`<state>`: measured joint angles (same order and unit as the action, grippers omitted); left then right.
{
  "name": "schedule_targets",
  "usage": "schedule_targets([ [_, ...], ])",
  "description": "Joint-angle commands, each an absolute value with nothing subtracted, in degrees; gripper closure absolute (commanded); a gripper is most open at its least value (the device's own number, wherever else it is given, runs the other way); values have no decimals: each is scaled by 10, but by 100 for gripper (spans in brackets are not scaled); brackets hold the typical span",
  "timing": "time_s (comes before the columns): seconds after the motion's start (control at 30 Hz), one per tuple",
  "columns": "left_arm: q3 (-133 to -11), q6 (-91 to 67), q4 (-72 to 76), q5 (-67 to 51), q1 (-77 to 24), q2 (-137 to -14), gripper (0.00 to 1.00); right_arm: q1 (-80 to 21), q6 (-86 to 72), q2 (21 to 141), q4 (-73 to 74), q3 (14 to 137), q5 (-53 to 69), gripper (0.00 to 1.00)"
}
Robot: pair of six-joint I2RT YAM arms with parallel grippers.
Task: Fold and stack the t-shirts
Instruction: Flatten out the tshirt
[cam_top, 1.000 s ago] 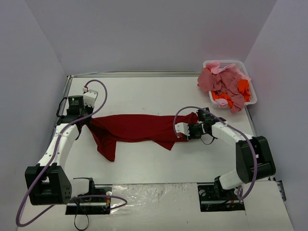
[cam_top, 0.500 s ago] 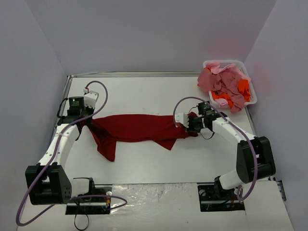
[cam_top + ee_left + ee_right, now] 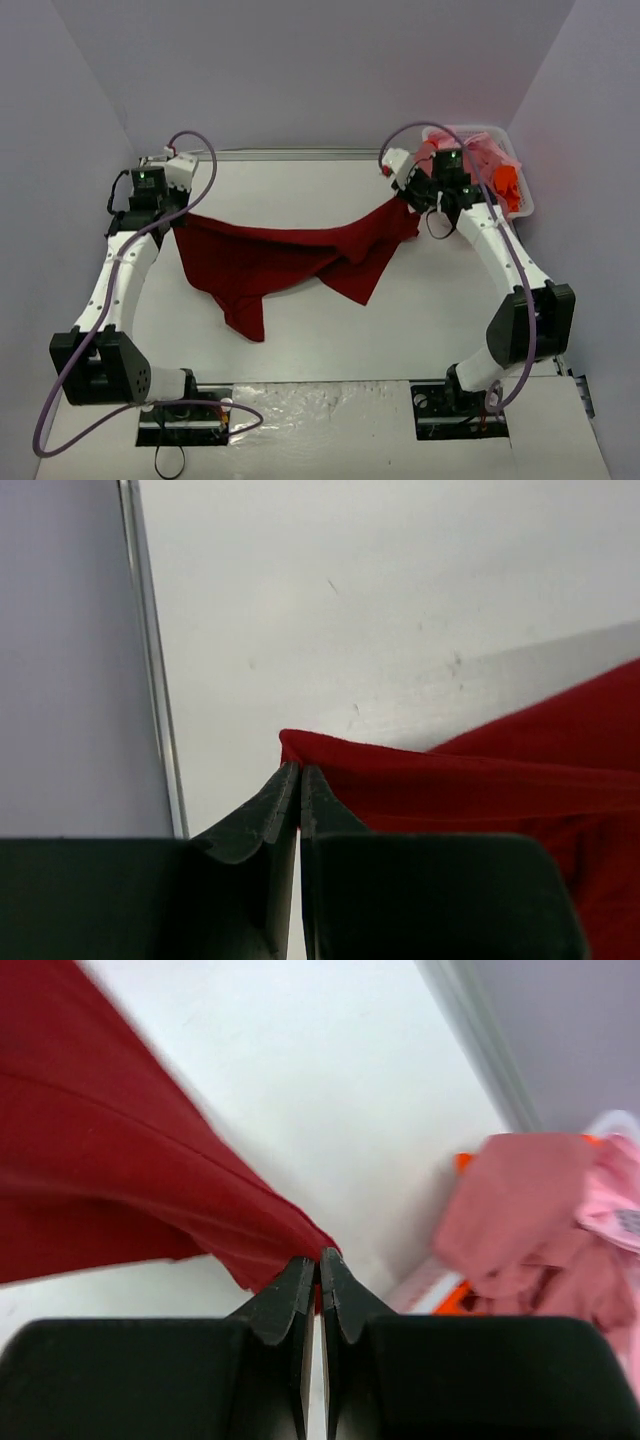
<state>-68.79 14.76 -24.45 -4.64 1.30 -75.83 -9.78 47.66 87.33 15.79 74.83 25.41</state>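
Note:
A large dark red t-shirt (image 3: 285,258) hangs stretched between both arms above the table, sagging in the middle, its lower folds trailing toward the front. My left gripper (image 3: 178,216) is shut on its left corner; the wrist view shows the red cloth (image 3: 460,780) pinched at the fingertips (image 3: 299,770). My right gripper (image 3: 410,208) is shut on the right corner, the red cloth (image 3: 130,1180) running left from its tips (image 3: 319,1256). Other t-shirts, pink, salmon and orange (image 3: 478,178), are heaped in the basket; they also show in the right wrist view (image 3: 540,1220).
A white plastic basket (image 3: 527,207) stands at the back right corner, close behind my right gripper. The table's metal edge (image 3: 150,650) runs along the left by the grey wall. Cables loop over both arms.
Both arms have risen and moved toward the back, lifting the dark red t-shirt off the table and spreading it. The right gripper closed on the shirt's right corner and carried it up toward the basket.

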Motion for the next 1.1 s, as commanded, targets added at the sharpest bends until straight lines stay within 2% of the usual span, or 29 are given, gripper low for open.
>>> schedule_targets([
  [0.0,-771,138,-264,-47,14,-783,98,-86,378,923,180,844,207,100],
  [0.07,-810,132,-282,-54,14,-794,98,-85,364,939,216,886,215,100],
  [0.17,-819,138,-291,-62,11,-797,98,-85,364,938,227,869,223,100],
  [0.4,-758,151,-266,-44,13,-749,98,-81,365,898,243,803,222,100],
  [0.57,-722,145,-280,-63,12,-691,98,-77,363,872,301,802,229,100],
  [0.83,-678,177,-413,-143,12,-571,98,-76,345,751,409,778,291,100],
  [1.07,-694,225,-560,-228,12,-467,98,-77,331,658,506,802,348,100],
])
